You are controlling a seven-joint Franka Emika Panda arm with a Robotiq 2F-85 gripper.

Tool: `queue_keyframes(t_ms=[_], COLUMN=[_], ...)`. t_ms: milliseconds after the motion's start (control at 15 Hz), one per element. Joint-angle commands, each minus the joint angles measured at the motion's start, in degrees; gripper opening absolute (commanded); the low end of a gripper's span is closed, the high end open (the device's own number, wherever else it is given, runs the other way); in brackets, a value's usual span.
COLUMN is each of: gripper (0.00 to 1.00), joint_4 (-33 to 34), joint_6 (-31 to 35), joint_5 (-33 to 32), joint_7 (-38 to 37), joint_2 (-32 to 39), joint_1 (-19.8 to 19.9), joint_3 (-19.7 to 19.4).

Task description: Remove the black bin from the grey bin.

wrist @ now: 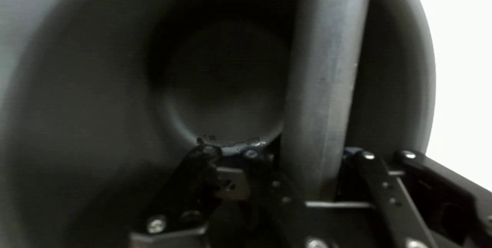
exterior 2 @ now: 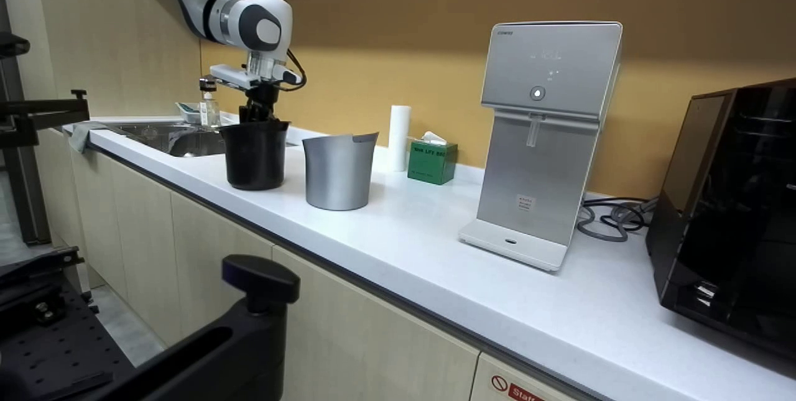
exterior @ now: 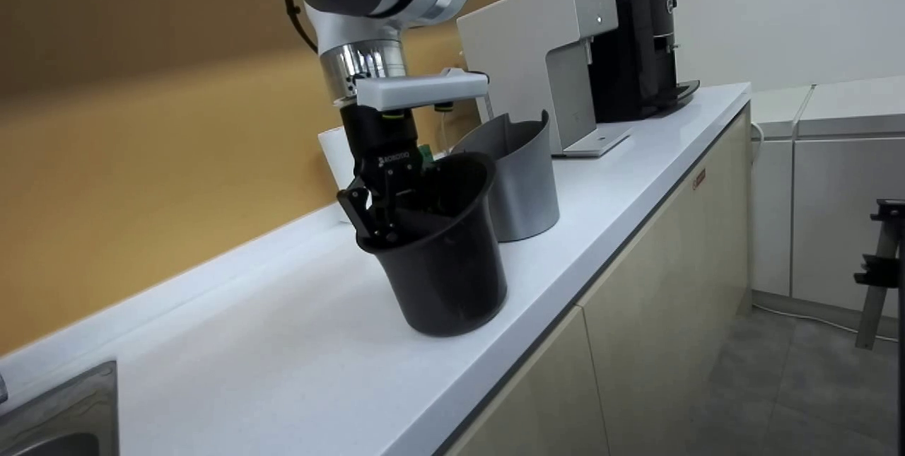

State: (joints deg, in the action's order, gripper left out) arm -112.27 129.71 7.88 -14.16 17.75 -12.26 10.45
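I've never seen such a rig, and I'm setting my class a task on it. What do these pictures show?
This is a robot arm ending in a gripper. Two pictures are taken from outside it; the close-up, from the arm, looks into the black bin. The gripper reaches inside and seems closed on a bar across it; the bin stands on the counter. The grey bin stands beside the black one. The counter also holds a roll, a box and a dispenser.

Grey bin [exterior 2: 339, 174] just beside black bin [exterior 2: 255, 158]; counter [exterior: 247, 343] toward sink [exterior: 95, 396] free.
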Motion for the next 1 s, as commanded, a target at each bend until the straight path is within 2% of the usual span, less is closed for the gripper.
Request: queue_keyframes(t_ms=[0, 200, 533, 667, 933], gripper=[0.42, 0.62, 0.96, 1.0, 1.0], joint_4=[-0.2, -0.2, -0.7, -1.3, -2.6], joint_6=[-0.2, -0.2, 0.5, 1.6, 1.7], joint_5=[0.8, 0.1, -7.7, -11.9, -17.8], joint_7=[0.4, -0.1, -6.3, -7.8, -11.5], joint_2=[-0.9, -1.1, -4.1, -6.1, -10.5], joint_1=[0.1, -0.2, -2.5, -3.2, -4.1], joint_3=[-0.3, -0.5, -2.4, -2.6, -2.1])
